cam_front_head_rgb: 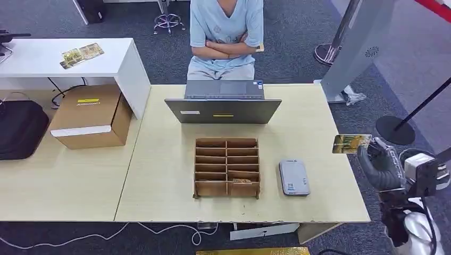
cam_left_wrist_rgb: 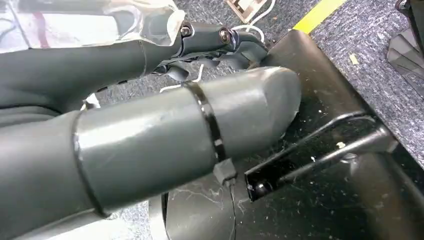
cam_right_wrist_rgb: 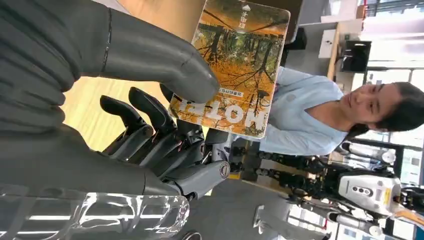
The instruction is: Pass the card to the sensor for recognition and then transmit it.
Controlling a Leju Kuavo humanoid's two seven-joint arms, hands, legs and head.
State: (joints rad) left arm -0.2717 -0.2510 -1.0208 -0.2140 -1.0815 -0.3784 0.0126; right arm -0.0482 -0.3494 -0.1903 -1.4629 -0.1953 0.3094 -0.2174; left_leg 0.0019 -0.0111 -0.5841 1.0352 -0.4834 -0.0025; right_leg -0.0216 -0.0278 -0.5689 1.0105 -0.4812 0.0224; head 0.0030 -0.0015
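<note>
My right hand (cam_front_head_rgb: 379, 166) hovers past the table's right edge and pinches a card (cam_front_head_rgb: 351, 143) with an orange forest picture. In the right wrist view the thumb (cam_right_wrist_rgb: 165, 60) presses the card (cam_right_wrist_rgb: 235, 60) against the dark fingers (cam_right_wrist_rgb: 150, 125). A grey card sensor (cam_front_head_rgb: 294, 178) lies flat on the table, left of the hand and right of the wooden slotted box (cam_front_head_rgb: 227, 168). My left hand (cam_left_wrist_rgb: 150, 135) hangs low beside my body, its fingers visible beyond the thumb.
A person with folded arms (cam_front_head_rgb: 226, 40) sits behind an open laptop (cam_front_head_rgb: 223, 103) at the table's far side. A cardboard box (cam_front_head_rgb: 91, 116) and black bag (cam_front_head_rgb: 21, 127) lie on the left table. Barrier posts (cam_front_head_rgb: 394, 127) stand at the right.
</note>
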